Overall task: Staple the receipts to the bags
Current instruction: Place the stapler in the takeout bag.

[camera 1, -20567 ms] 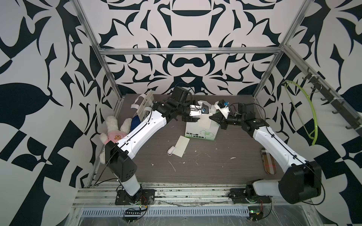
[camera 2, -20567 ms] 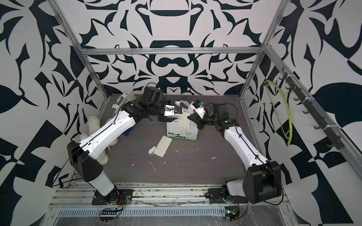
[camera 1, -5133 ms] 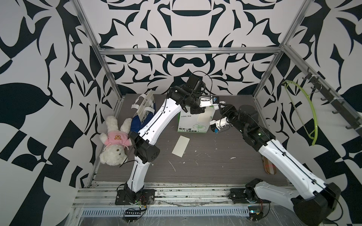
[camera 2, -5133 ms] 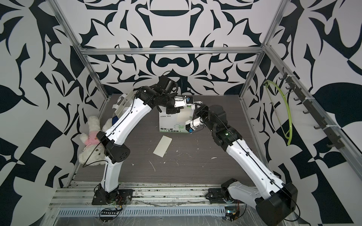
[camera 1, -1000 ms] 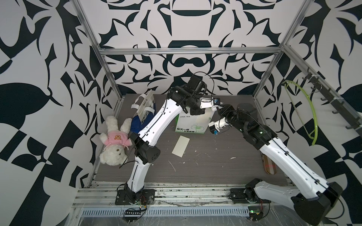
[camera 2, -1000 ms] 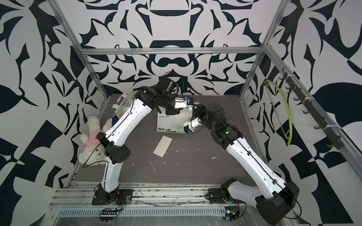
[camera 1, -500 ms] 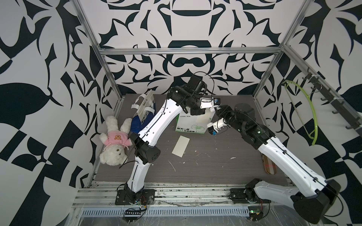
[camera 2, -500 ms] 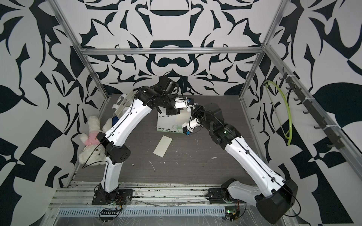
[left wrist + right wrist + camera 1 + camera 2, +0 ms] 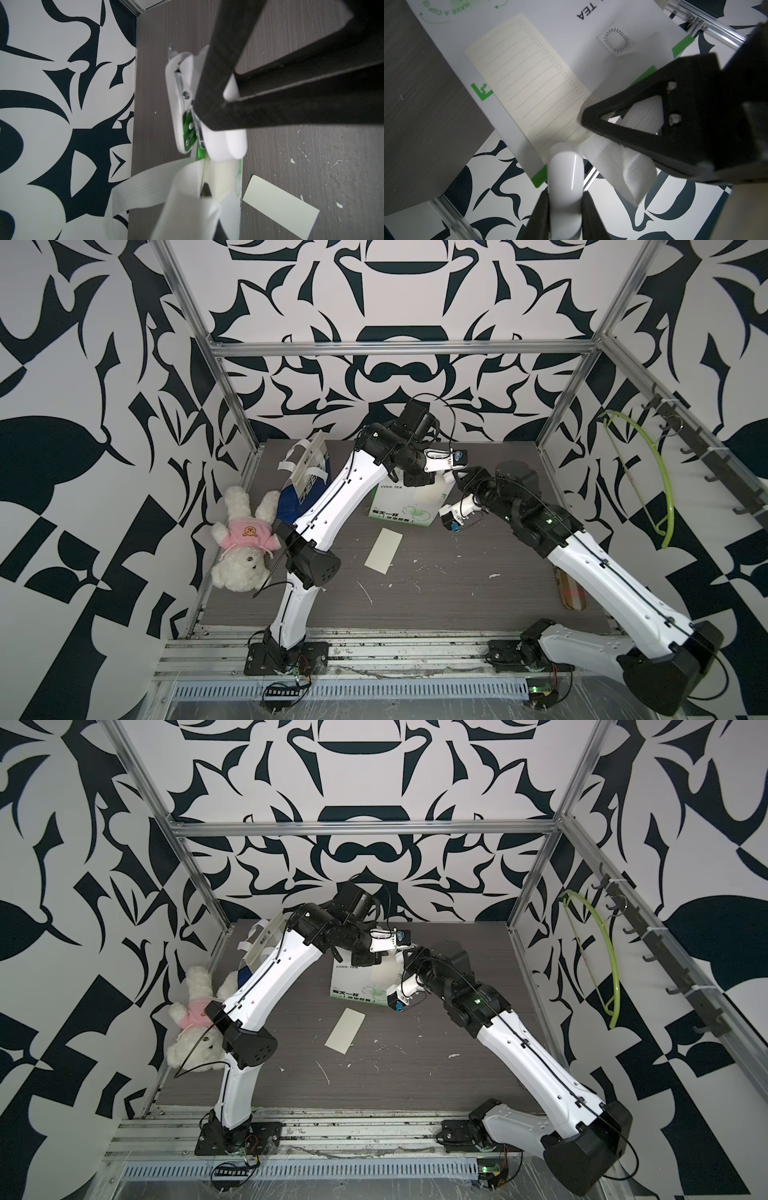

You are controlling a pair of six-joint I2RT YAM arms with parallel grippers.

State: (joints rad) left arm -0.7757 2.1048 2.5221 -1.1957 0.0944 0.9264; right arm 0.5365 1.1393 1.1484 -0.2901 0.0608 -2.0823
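Likely limp and slippery, the receipt (image 9: 533, 83) is pinched at the COOL TEA bag (image 9: 571, 31) rim by the left pincer (image 9: 591, 128); right pincer (image 9: 224, 108) clenches the stapler (image 9: 182, 104).

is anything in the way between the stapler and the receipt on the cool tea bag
Nothing visible. The stapler, clamped in the right gripper, straddles the COOL TEA bag's top edge at the receipt's end; the left gripper grips the bag beside it.

Bright, even light, soft shadows; close foreground blurred in both wrist views.
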